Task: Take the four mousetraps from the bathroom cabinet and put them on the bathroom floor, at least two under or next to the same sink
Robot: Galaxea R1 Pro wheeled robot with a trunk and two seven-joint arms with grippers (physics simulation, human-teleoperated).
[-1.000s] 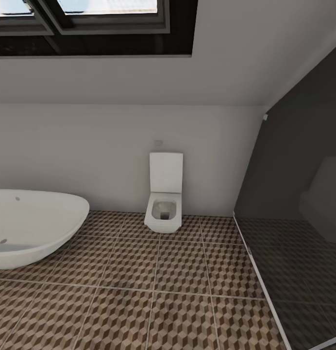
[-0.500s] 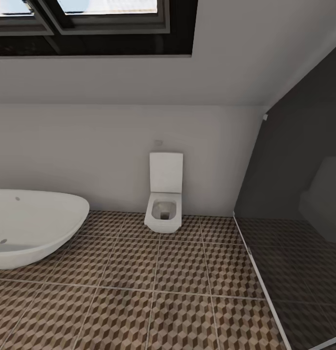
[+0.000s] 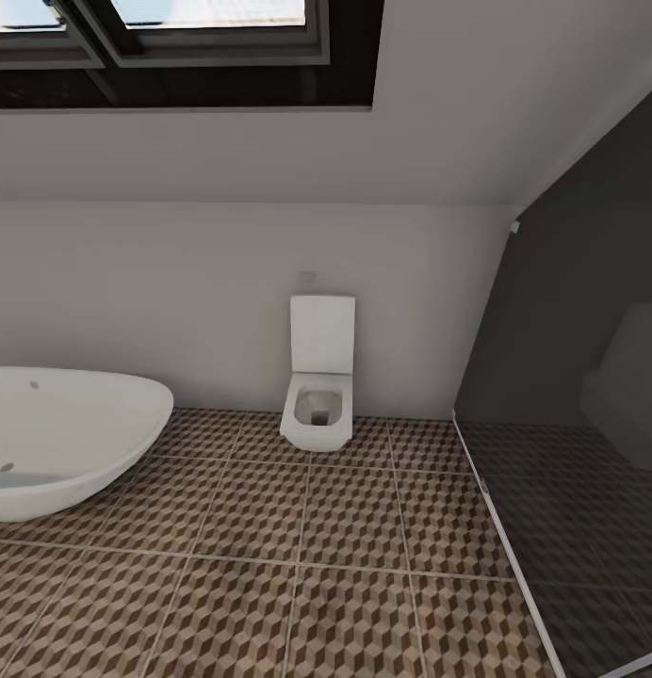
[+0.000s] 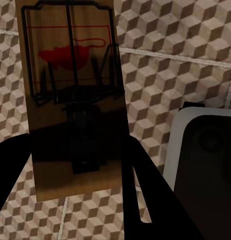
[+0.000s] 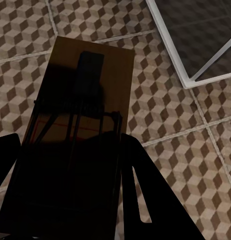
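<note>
We're looking across the bathroom floor (image 3: 269,565) from the head camera: the white tub (image 3: 62,438) is sitting at the left, the square toilet (image 3: 318,391) is hanging on the pale wall in the middle, and a dark glass panel (image 3: 571,377) is running down the right side, with skylights (image 3: 175,38) overhead. Our left gripper (image 4: 75,165) is clamping one mousetrap (image 4: 70,95) between its dark fingers, the board hanging over the cube-pattern tiles with its red spot and wire frame facing the wrist camera. Our right gripper (image 5: 70,180) is holding a second mousetrap (image 5: 85,100) the same way, above the tiles near the white frame of the glass.
</note>
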